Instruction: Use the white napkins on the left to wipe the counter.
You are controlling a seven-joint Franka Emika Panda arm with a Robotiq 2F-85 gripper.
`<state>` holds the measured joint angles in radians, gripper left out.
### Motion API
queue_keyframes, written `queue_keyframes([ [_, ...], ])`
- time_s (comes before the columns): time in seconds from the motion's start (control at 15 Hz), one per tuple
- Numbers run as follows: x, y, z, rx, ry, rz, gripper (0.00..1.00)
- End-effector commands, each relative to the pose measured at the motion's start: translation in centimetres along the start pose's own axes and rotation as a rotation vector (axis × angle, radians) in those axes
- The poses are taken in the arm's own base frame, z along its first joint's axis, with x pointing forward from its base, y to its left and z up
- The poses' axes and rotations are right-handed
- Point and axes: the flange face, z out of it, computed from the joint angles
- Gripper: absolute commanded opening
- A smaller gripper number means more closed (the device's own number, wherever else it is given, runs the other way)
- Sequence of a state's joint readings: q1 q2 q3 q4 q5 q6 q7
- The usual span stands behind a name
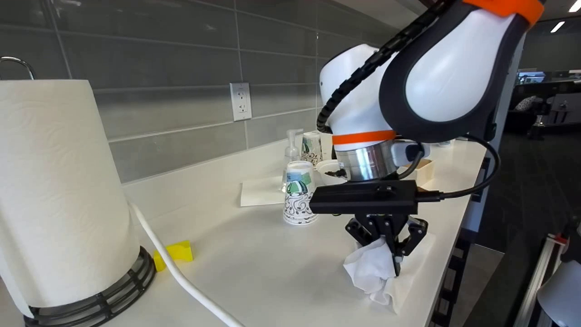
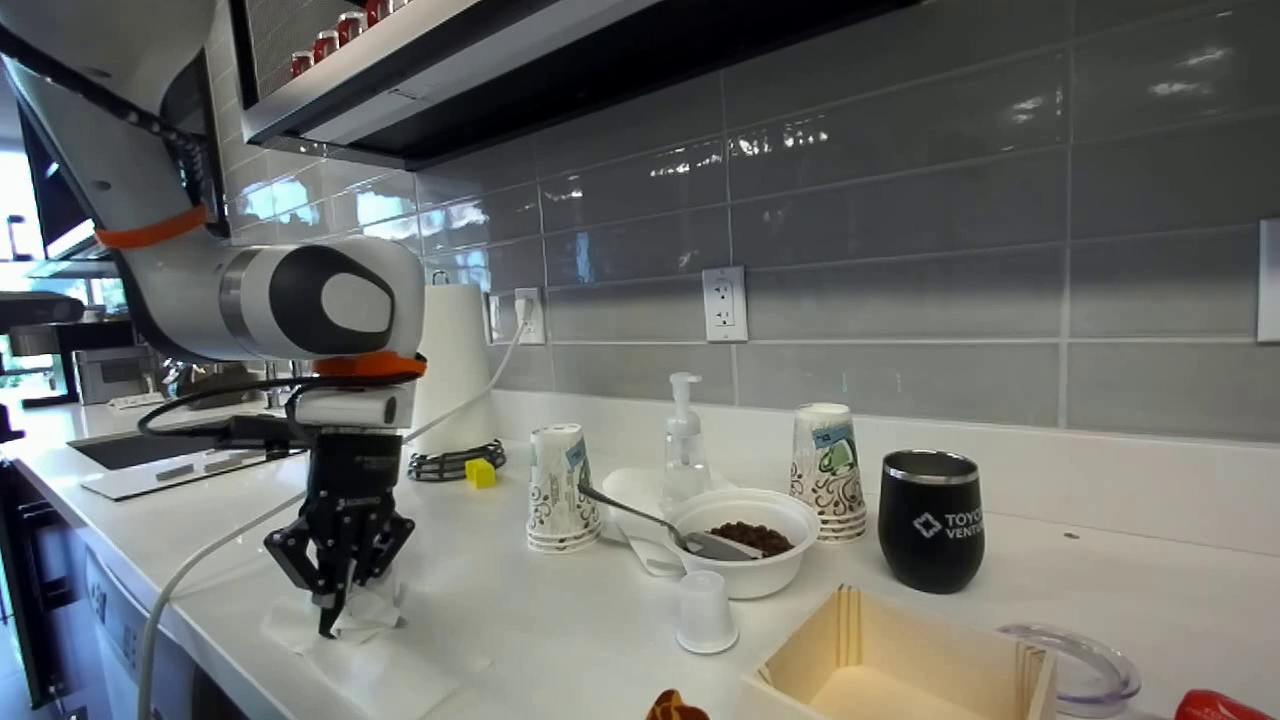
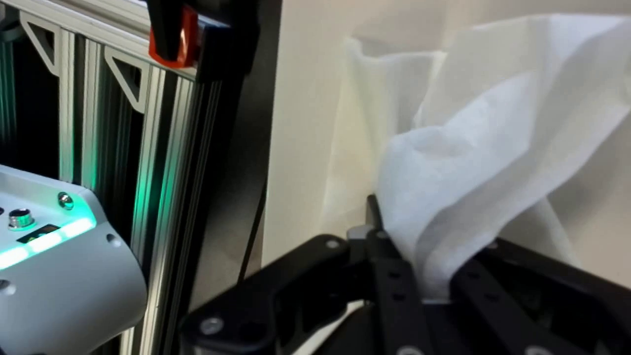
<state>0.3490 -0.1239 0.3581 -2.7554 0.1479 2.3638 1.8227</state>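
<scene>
My gripper [image 1: 394,259] points down just above the white counter [image 1: 245,268], close to its front edge. Its fingers are closed on a crumpled white napkin [image 1: 370,268]. In the wrist view the napkin [image 3: 458,153] is bunched between the fingers [image 3: 419,246] and spreads out beyond them; it hides one fingertip. In an exterior view the napkin [image 2: 372,605] hangs at the fingertips [image 2: 338,605] and appears to touch the counter. A flat white sheet [image 2: 385,675] lies on the counter under and beside it; I cannot tell whether it is the same napkin.
Stacked paper cups [image 2: 562,490], a soap bottle [image 2: 685,455], a bowl [image 2: 745,575] with a spoon, a small plastic cup [image 2: 705,615], a black tumbler [image 2: 930,525] and a wooden box [image 2: 900,660] stand along the counter. A paper towel roll [image 1: 63,195], white cable [image 1: 181,277] and yellow block [image 1: 179,252] are nearby.
</scene>
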Motion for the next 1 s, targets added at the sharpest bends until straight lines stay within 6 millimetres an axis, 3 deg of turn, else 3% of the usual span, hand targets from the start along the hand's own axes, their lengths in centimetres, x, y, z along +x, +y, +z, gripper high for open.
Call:
queue_keyframes([
  [0.0, 3.4, -0.3, -0.1, -0.025, 0.101, 0.165, 0.01],
  [0.2, 5.9, -1.1, -0.2, 0.006, 0.169, 0.238, 0.01],
  [0.4, 7.0, -2.2, -0.3, 0.088, 0.196, 0.230, 0.01],
  [0.6, 6.6, -3.5, -1.1, 0.219, 0.217, 0.173, 0.01],
  [0.93, 4.2, -5.7, -2.4, 0.441, 0.147, 0.020, 0.01],
])
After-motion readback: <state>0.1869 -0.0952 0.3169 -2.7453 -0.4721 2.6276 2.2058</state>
